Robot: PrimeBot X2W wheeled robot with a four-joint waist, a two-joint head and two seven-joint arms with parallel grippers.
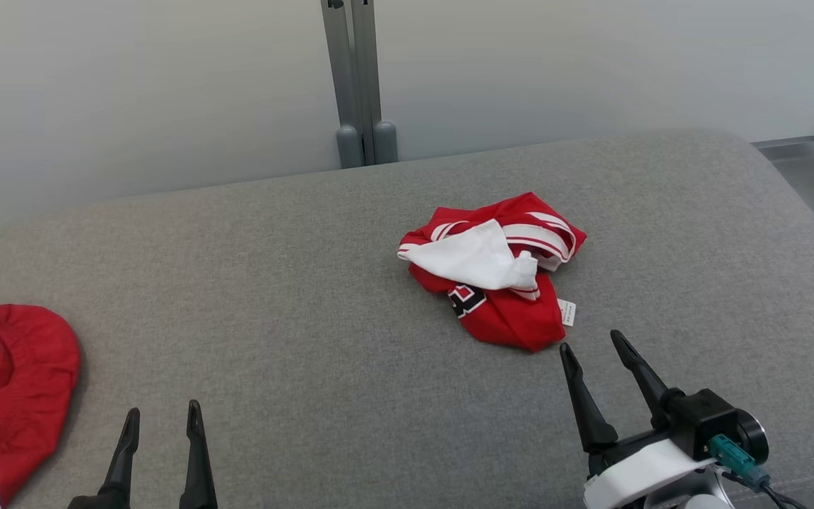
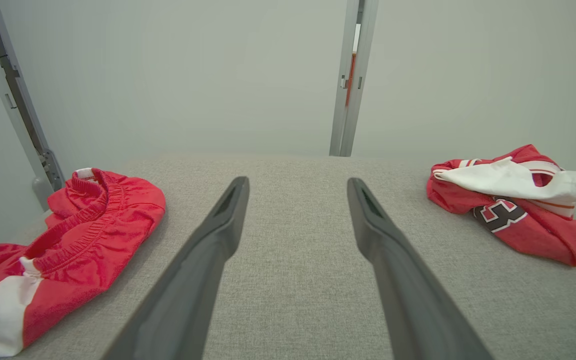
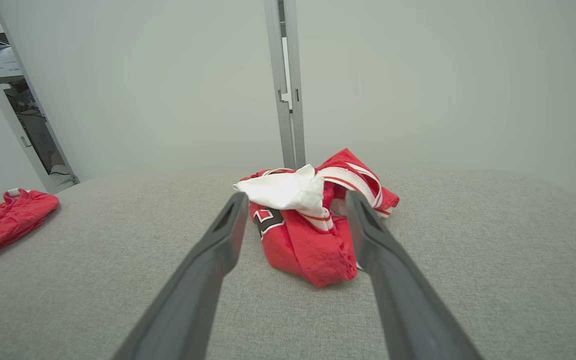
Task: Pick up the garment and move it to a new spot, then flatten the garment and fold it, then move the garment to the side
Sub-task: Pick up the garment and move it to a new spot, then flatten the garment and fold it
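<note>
Table (image 1: 294, 283): grey woven fabric top, padded look, rounded far corners. Two items lie on it, well apart. Garment (image 1: 499, 279): crumpled heap right of centre, red, with a white panel and striped trim on top and a dark number patch on the near side. Its white label (image 1: 567, 312) sticks out onto the fabric. Cloth (image 1: 15, 382): red, elastic band, white patch, at the near left edge.

red-and-white striped garment (image 1: 499, 283), grey table (image 1: 308, 283)
</note>
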